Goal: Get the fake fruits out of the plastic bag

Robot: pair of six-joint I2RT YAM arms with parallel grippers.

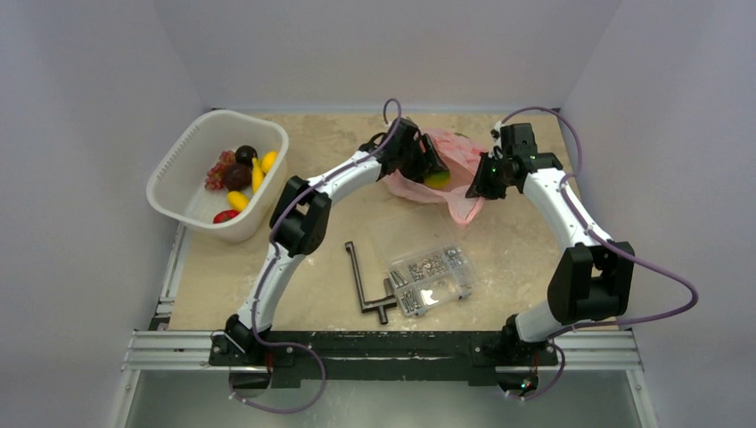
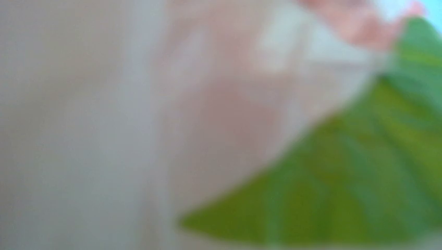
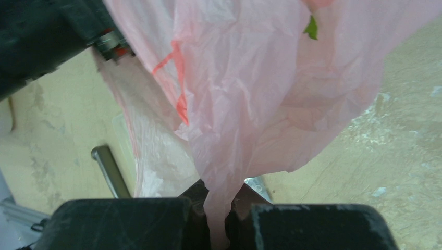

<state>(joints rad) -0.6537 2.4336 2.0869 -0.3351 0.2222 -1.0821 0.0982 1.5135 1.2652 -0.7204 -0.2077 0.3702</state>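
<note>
The pink plastic bag (image 1: 455, 169) lies at the back middle of the table and fills the right wrist view (image 3: 250, 88). My right gripper (image 1: 477, 185) is shut on a bunched fold of the bag (image 3: 219, 208) and holds it up. My left gripper (image 1: 431, 168) is at the bag's mouth with a green lime (image 1: 438, 179) at its tips. The left wrist view is blurred: only pink film and a green leaf (image 2: 354, 187) show, and its own fingers are hidden. Several fake fruits (image 1: 239, 174) lie in the white basket (image 1: 178, 169).
A clear compartment box of screws (image 1: 432, 272) stands at the front middle, with a black T-handle tool (image 1: 365, 283) to its left. The tool's metal bar (image 3: 109, 171) shows under the bag. The white basket stands at the back left.
</note>
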